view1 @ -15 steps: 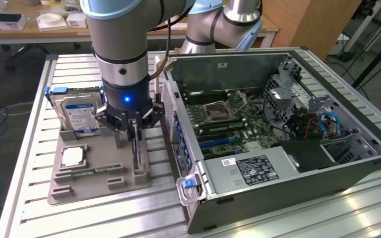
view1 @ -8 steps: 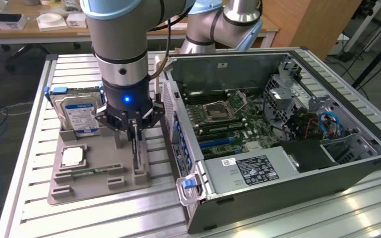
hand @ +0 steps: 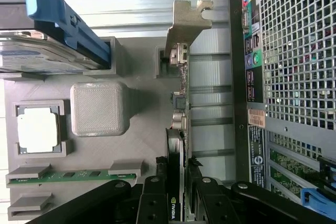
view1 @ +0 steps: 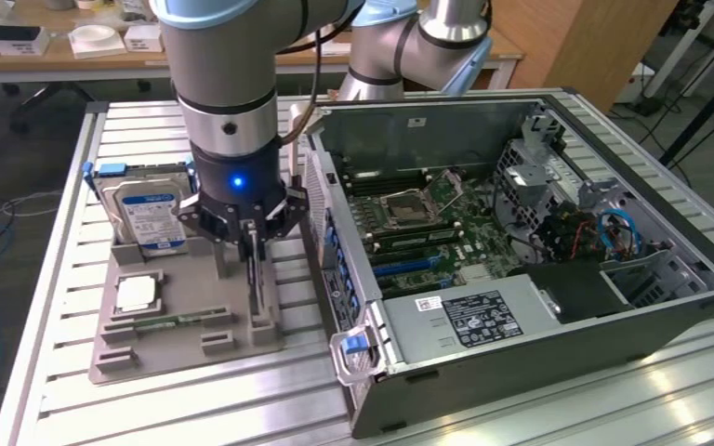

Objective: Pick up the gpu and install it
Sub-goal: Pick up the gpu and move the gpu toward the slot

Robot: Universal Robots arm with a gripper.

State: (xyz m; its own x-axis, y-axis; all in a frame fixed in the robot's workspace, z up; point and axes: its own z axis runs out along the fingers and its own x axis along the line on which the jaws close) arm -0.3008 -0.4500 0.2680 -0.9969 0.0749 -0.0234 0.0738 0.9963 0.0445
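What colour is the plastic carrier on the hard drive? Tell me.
Blue; the carrier shows best in the wrist view.

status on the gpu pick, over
gripper jaws closed on gpu, top edge. gpu upright in grey tray slot. pc case wall close alongside.

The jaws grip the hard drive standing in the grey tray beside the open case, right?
No: the jaws grip the gpu, not the hard drive, as the wrist view shows. The gpu stands on edge in the grey tray beside the open case.
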